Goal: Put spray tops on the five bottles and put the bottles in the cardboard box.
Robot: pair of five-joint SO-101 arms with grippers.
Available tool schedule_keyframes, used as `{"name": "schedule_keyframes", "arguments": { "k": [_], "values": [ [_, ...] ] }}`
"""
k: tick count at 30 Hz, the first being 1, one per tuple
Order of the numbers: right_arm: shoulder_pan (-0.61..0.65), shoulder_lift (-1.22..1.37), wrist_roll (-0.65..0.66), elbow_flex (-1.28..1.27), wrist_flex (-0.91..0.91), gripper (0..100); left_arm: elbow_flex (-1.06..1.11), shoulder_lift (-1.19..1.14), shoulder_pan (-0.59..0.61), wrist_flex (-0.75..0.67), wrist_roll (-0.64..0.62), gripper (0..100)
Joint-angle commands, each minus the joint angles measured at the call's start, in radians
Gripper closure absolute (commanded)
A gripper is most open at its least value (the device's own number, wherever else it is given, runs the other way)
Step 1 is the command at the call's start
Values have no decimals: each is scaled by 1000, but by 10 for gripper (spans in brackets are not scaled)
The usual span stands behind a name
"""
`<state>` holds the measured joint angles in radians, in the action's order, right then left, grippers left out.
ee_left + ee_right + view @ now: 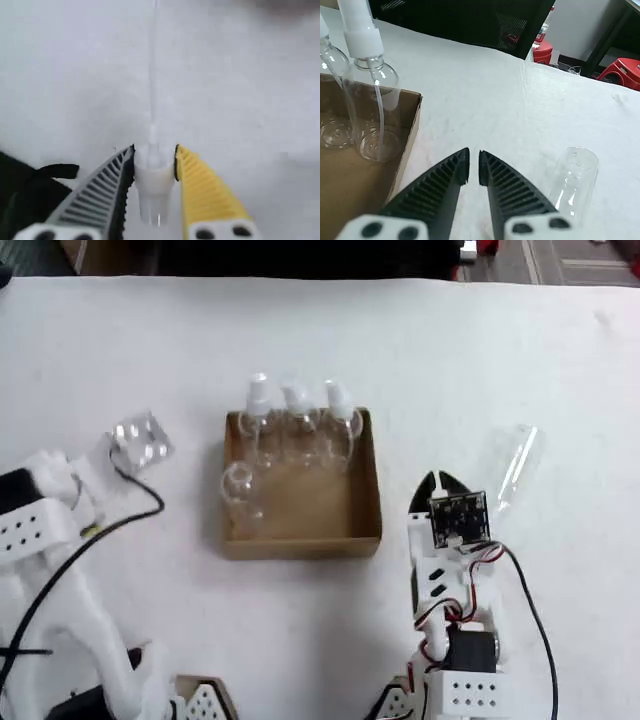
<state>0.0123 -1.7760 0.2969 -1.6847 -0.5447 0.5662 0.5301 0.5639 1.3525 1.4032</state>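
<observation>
Nearest the near edge of the table [400, 340], the left arm [60, 510] sits over the near-left part, a black cable [120, 515] looping off it. Its left gripper [154, 150] has the grey and yellow fingers pinched on a white spray top [153, 177]. The dip tube [153, 75] points straight out over bare white cloth.

On the other side, the right gripper [473, 167] hovers over the cloth with its black fingers drawn almost together. Just a thin slit shows between them, and they hold nothing. From above, that gripper [440, 485] sits just off the right wall of the cardboard box [300, 540], with a dark circuit board [458, 515] on the wrist behind it.

Just beside it, toward the right edge, a clear lying bottle [510, 465] rests on its side on the cloth without a top, seen close up from the right wrist [572, 182].

The box sits in the middle of the table. Against its left wall stands a capless bottle [240, 490], upright with its mouth open. Along the far wall, three capped bottles [298, 430] stand upright in a row, shoulder to shoulder, each with a white sprayer on. The box's right wall [410, 135] stands between the right gripper and the nearest of them [370, 100].

Past the far edge are a dark chair [470, 25] and red stools [620, 70] on the floor.
</observation>
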Motion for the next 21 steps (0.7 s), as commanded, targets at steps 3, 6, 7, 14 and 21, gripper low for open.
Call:
{"name": "schedule_keyframes", "arguments": {
  "k": [3, 6, 7, 14, 21],
  "values": [
    [7, -8, 14, -8, 4, 974, -48, 35, 22, 2, 292, 979],
    [7, -7, 14, -8, 2, 974, -21, 24, -22, -78, 325, 979],
    [7, -7, 14, -8, 1, 974, -8, 13, -39, -117, 342, 979],
    [7, -7, 14, -8, -1, 974, -48, -157, -124, -118, 525, 979],
    [8, -7, 14, -8, 4, 974, -250, -317, -183, 61, 601, 979]
  ]
}}
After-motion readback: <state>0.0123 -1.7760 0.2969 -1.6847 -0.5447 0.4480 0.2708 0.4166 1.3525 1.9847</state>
